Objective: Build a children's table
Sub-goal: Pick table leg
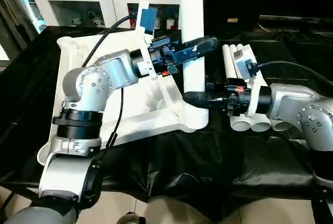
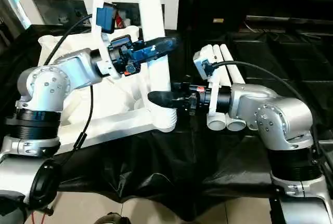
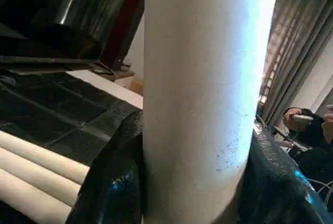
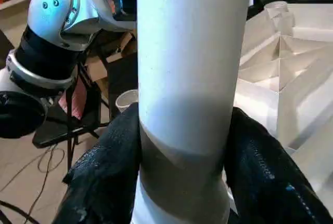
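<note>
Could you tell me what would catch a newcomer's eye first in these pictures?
A white table leg stands upright in a corner socket of the upturned tabletop, near the middle of the black-covered bench. The left gripper is closed on it higher up, and the right gripper clasps it just above the socket. Three spare legs lie side by side to the right.

Both forearms are silver with screw-dotted round joints and black ribbed collars. Each black-fingered tool, left tool (image 1: 200, 44) and right tool (image 1: 195, 98), carries a white camera bracket and black cable.
</note>
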Controlling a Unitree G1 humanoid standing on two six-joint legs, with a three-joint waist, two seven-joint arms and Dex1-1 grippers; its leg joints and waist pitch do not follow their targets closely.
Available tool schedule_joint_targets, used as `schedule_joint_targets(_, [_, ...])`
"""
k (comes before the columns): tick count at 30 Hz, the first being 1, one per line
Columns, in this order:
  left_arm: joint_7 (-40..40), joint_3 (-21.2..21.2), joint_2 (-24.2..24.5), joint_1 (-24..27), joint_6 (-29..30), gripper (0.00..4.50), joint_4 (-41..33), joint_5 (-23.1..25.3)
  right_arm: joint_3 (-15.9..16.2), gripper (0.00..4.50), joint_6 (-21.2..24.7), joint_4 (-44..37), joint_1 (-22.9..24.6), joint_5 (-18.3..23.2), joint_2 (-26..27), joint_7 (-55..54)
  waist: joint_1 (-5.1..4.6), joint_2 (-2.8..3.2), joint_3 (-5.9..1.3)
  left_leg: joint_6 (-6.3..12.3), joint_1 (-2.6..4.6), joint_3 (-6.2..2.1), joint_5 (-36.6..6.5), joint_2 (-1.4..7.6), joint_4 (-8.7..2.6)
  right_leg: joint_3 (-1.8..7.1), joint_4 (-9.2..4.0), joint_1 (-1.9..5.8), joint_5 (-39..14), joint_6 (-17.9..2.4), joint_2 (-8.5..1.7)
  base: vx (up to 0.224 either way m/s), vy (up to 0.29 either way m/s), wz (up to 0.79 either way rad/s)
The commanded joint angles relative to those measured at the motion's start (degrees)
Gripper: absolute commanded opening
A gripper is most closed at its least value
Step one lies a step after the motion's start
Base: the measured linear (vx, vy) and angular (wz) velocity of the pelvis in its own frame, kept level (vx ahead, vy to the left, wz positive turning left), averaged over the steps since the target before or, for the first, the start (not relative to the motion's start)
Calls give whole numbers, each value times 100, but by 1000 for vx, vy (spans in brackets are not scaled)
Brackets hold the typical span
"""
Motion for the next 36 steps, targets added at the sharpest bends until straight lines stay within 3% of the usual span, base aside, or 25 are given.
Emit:
schedule_joint_targets(1, [-193,-10,-48,-165,76,188,-123,-206,-72,192,12,221,14,-202,38,-420,23,0,-467,211,150,-132,-219,320,-381,268,-381,321,300,-1677,-479,0,0,0])
schedule_joint_targets(2, [-96,4,-71,-162,51,188,-101,-166,-78,192,-21,222,18,-216,91,-488,25,2,-466,198,152,-132,-227,321,-384,267,-380,320,283,-1670,-476,0,0,0])
schedule_joint_targets(5, [575,245,-273,-232,-64,258,111,-37,-69,190,-214,208,42,-334,333,-781,24,12,-466,123,155,-136,-266,329,-379,269,-383,314,289,-1688,-490,0,0,0])
schedule_joint_targets(11, [1770,211,-497,-199,-306,294,-20,593,16,189,-633,315,7,-795,800,-1517,19,4,-468,30,151,-143,-306,326,-394,276,-391,331,216,-1571,-483,0,0,0])
schedule_joint_targets(13, [2160,293,-631,-178,-442,294,-124,710,95,189,-778,357,-7,-980,939,-1753,1,1,-465,33,148,-139,-291,315,-393,273,-403,328,215,-1542,-476,0,0,0])
schedule_joint_targets(14, [2716,507,-805,-221,-465,294,-122,755,135,189,-887,415,-29,-1097,1067,-1970,-3,5,-470,21,142,-142,-252,324,-386,273,-386,332,317,-1553,-472,0,0,0])
schedule_joint_targets(20, [3677,696,-1045,-240,-714,294,-87,1060,144,189,-951,484,-60,-1222,1285,-2238,-7,-2,-459,79,138,-144,-319,312,-386,275,-414,335,201,-1491,-462,0,0,0])
schedule_joint_targets(21, [3756,747,-1103,-234,-751,294,-86,1041,150,189,-961,485,-61,-1241,1312,-2258,-10,-3,-457,78,137,-147,-315,315,-391,273,-416,333,202,-1484,-462,0,0,0])
schedule_joint_targets(22, [3761,750,-1106,-233,-754,259,-86,1040,151,189,-962,485,-61,-1242,1314,-2259,-9,-5,-460,85,140,-146,-308,314,-390,274,-413,331,238,-1490,-462,0,0,0])
schedule_joint_targets(25, [4005,827,-1319,-143,-548,259,-182,920,186,189,-1010,490,-65,-1295,1399,-2309,4,5,-466,100,139,-143,-264,314,-379,275,-402,325,326,-1509,-470,0,0,0])
schedule_joint_targets(27, [4102,785,-1380,-85,-500,221,-264,923,180,189,-1014,497,-66,-1319,1425,-2355,6,-6,-461,109,130,-150,-292,316,-388,273,-401,333,305,-1503,-472,0,0,0])
schedule_joint_targets(36, [4152,760,-1526,39,-413,196,-345,780,232,189,-997,458,-83,-1377,1467,-2378,-10,4,-454,86,137,-149,-359,311,-393,274,-426,318,176,-1443,-462,0,0,0])
